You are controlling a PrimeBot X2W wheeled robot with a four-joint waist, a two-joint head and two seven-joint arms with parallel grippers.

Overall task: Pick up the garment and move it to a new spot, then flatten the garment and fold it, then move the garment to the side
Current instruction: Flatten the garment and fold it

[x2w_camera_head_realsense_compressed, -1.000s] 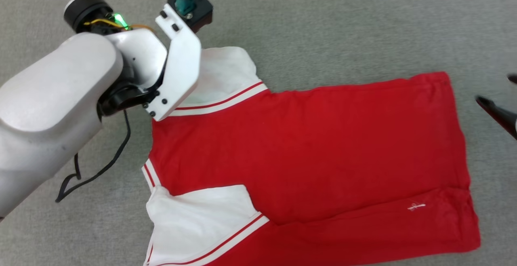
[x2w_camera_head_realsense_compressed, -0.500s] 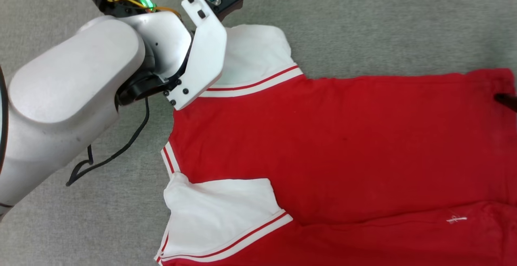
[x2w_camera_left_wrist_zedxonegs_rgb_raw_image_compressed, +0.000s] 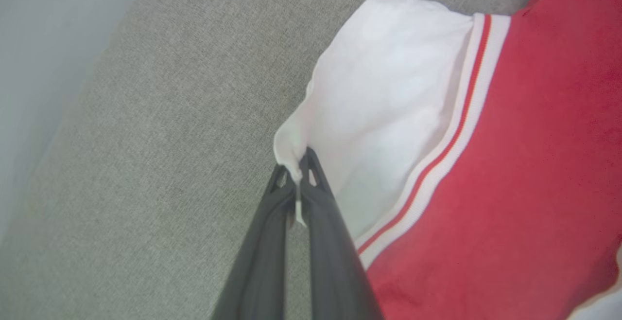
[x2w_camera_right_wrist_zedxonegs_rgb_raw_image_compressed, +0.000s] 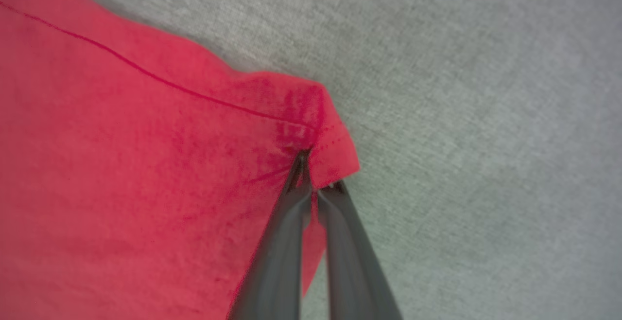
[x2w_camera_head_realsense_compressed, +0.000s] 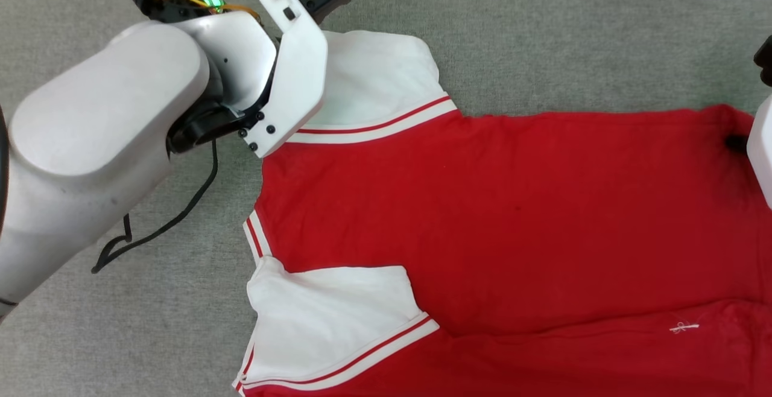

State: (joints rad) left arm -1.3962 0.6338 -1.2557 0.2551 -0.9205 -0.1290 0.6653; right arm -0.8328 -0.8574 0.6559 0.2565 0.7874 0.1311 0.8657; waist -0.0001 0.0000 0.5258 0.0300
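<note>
- The garment (x2w_camera_head_realsense_compressed: 482, 204) lies spread flat on the grey woven surface (x2w_camera_head_realsense_compressed: 573, 35). It has a red body and white short sleeves trimmed in red-white stripes.
- Nearest part of the garment: a strip of red cloth lies folded along the near side and carries a small white hem logo (x2w_camera_head_realsense_compressed: 683, 327). The near sleeve (x2w_camera_head_realsense_compressed: 332, 318) lies folded inward over the red body.
- Neck end of the garment: a short striped collar band (x2w_camera_head_realsense_compressed: 256, 241) sits between the two sleeves.
- Far sleeve (x2w_camera_left_wrist_zedxonegs_rgb_raw_image_compressed: 384, 91): the left gripper (x2w_camera_left_wrist_zedxonegs_rgb_raw_image_compressed: 297, 163) grips its outer corner. The fingers (x2w_camera_left_wrist_zedxonegs_rgb_raw_image_compressed: 269, 242) are pressed together, pinching a small tuck of white cloth between the tips.
- Far hem corner of the garment (x2w_camera_right_wrist_zedxonegs_rgb_raw_image_compressed: 335, 150): the right gripper (x2w_camera_right_wrist_zedxonegs_rgb_raw_image_compressed: 313, 174) grips it. The fingers (x2w_camera_right_wrist_zedxonegs_rgb_raw_image_compressed: 282, 247) are pressed together on the red cloth just inside the stitched hem.
- The pale left forearm (x2w_camera_head_realsense_compressed: 90, 143) and a black cable (x2w_camera_head_realsense_compressed: 163, 228) lie beside the collar end of the garment.
- Beyond the garment's far edge the surface is bare grey. Past the far sleeve, the surface's edge (x2w_camera_left_wrist_zedxonegs_rgb_raw_image_compressed: 73, 96) borders a pale area.
</note>
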